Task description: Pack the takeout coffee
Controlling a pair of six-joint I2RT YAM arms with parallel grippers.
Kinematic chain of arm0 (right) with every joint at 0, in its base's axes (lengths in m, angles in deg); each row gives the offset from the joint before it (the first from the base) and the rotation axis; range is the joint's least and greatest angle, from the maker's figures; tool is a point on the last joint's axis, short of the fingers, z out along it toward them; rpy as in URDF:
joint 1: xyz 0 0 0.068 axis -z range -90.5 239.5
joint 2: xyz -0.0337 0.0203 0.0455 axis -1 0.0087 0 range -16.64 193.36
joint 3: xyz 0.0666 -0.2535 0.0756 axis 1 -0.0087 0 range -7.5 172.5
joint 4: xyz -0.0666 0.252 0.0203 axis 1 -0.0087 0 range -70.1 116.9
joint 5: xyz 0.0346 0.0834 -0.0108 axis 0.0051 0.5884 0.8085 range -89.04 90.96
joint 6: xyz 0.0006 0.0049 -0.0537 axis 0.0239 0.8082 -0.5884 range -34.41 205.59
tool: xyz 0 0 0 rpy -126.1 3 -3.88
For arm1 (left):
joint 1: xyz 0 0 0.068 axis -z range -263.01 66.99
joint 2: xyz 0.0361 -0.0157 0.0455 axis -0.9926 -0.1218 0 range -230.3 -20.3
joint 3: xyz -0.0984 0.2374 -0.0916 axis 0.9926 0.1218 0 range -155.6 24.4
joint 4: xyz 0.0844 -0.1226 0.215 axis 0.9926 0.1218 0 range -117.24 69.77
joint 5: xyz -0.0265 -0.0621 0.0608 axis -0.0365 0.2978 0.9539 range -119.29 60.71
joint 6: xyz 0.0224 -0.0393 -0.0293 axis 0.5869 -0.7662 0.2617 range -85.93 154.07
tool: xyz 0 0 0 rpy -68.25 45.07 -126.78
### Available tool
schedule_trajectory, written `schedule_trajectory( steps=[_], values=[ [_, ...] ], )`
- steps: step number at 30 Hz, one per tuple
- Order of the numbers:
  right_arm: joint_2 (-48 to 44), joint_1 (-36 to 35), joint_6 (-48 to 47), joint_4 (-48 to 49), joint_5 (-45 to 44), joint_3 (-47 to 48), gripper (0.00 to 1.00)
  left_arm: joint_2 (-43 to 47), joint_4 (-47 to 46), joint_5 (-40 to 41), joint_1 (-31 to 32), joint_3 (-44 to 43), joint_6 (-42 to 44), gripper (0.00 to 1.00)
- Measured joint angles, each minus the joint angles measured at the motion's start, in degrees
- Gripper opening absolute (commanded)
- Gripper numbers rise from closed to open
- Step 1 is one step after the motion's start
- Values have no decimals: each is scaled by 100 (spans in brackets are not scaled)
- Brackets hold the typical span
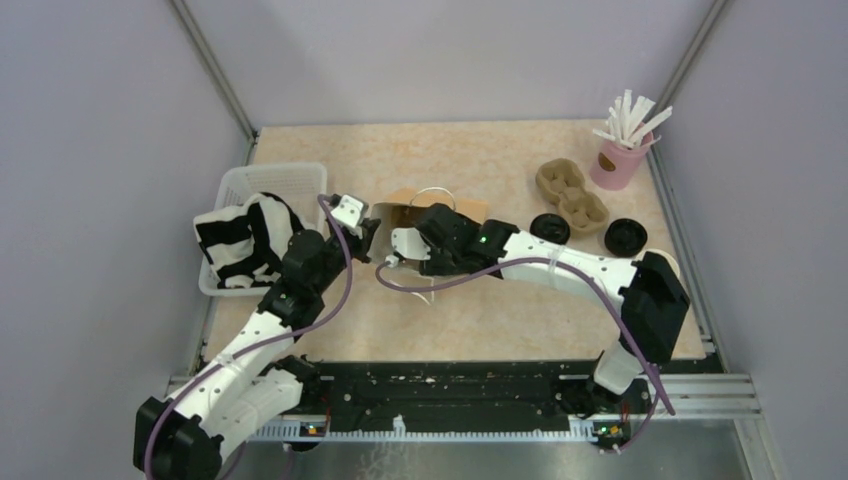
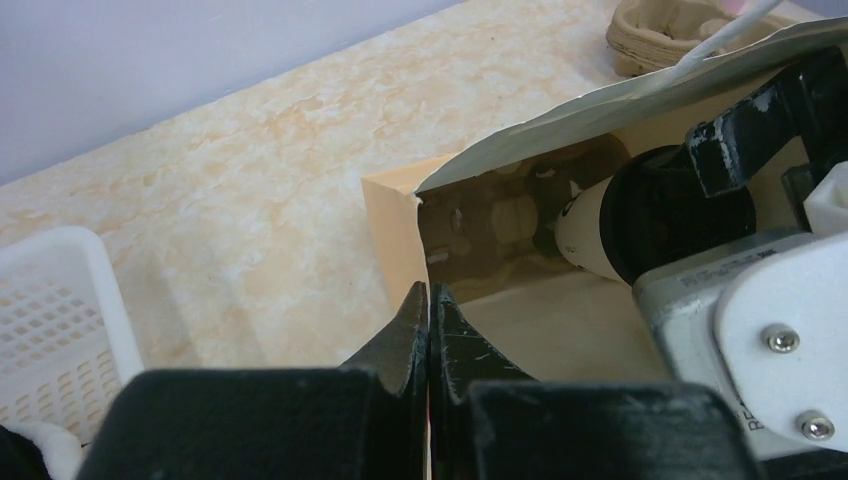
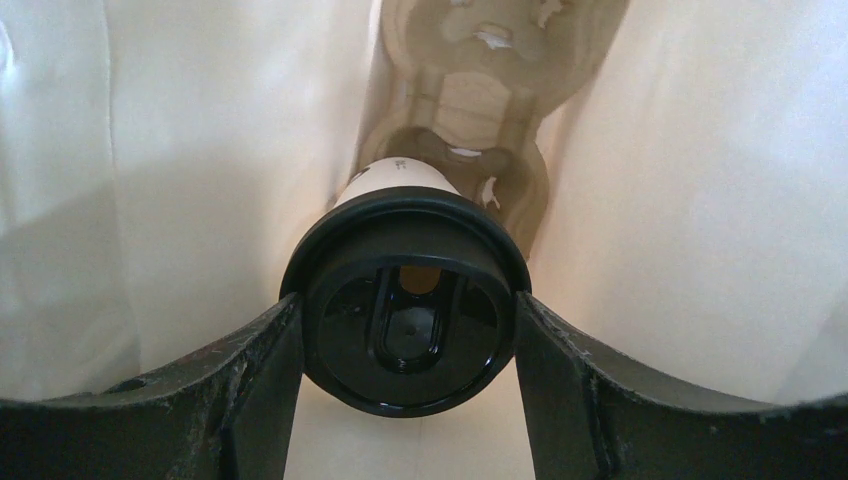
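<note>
While the left gripper (image 2: pixel 430 305) pinches the paper bag (image 2: pixel 392 240), the right gripper (image 3: pixel 405 325) clasps a lidded cup (image 3: pixel 398 185) between its close walls.

Pale lilac walls (image 1: pixel 440 50), beige marbled tabletop (image 1: pixel 470 150)

Softly, evenly lit from overhead across the beige marbled tabletop (image 1: pixel 500 320), with faint shadows; dimmer and warmer inside the brown paper bag (image 3: pixel 690 200), with dull sheen on the round black plastic lid (image 3: pixel 405 310) of the small white paper cup (image 3: pixel 395 180) and blur along the wrist views' lower edges.
</note>
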Motion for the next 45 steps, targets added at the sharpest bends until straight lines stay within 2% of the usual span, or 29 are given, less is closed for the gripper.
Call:
schedule_trajectory(
  steps=[12, 21, 25, 32, 39, 45],
  values=[
    [-28, 90, -225, 280, 417, -70, 24, -129, -133, 92, -2, 70, -173, 0],
    [328, 122, -175, -74, 785, 1399, 24, -127, 46, 332, 7, -28, -256, 0],
    [483, 122, -177, -120, 789, 1569, 23, -140, 66, 564, 24, -46, -278, 0],
    [549, 186, -433, 120, 459, 962, 21, -455, -81, 872, 107, -131, 35, 0],
    [496, 199, -756, 922, 127, 13, 22, -485, -173, 872, 177, -105, 264, 0],
    [223, 337, -833, 1322, 195, -372, 23, -483, -308, 839, 190, 35, 363, 0]
  ],
)
